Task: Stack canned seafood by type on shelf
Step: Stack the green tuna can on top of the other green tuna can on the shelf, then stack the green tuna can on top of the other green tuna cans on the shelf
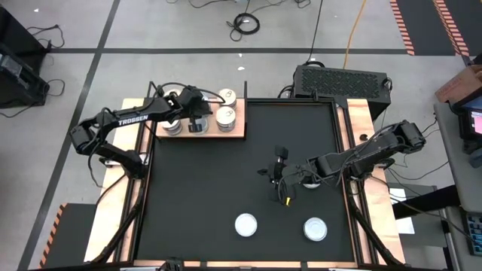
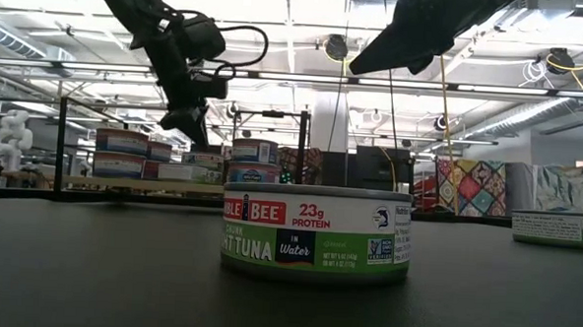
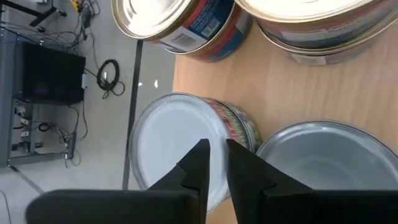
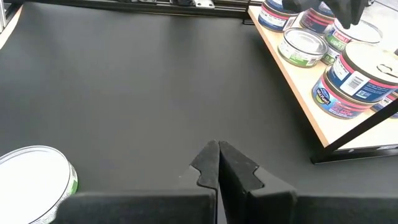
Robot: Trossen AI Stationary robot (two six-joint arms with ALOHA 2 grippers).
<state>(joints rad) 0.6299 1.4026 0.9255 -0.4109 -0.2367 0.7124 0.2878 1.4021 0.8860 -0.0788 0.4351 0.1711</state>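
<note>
Closest to us in the low view stands a green-labelled tuna tin (image 2: 315, 234) on the black mat (image 2: 90, 273); its label reads "in water" and "23g protein"; a second green tin (image 2: 559, 228) shows at the right edge, well apart from it. From above we see these as two white-lidded tins near the mat's near edge, one left (image 1: 245, 224) and one right (image 1: 315, 229) of each other.

We find the shelf (image 1: 236, 131) at the mat's far-left corner, a light wooden board carrying the other tins; a tall tin with a pale lid (image 1: 227, 118) stands at its right part, another (image 1: 227, 96) just beyond it at the far edge, and a stack of two tins sits at the left end.

Our left gripper (image 1: 196, 124) hangs above the shelf between those tins; its wrist view shows the fingers (image 3: 196, 171) drawn almost together with a narrow gap, holding nothing, poised over a silver-lidded tin (image 3: 171, 140) at the board's edge, with a second silver tin (image 3: 329, 158) just beside it and blue-and-red labelled tins (image 3: 180, 22) farther on.

Our right gripper (image 1: 282, 190) hovers over the bare middle of the mat, right of centre; its fingers (image 4: 208, 163) are pressed together and empty; its wrist view catches a white-lidded tin (image 4: 34, 180) on the mat and the shelf's tins (image 4: 357, 78) beyond.
</note>
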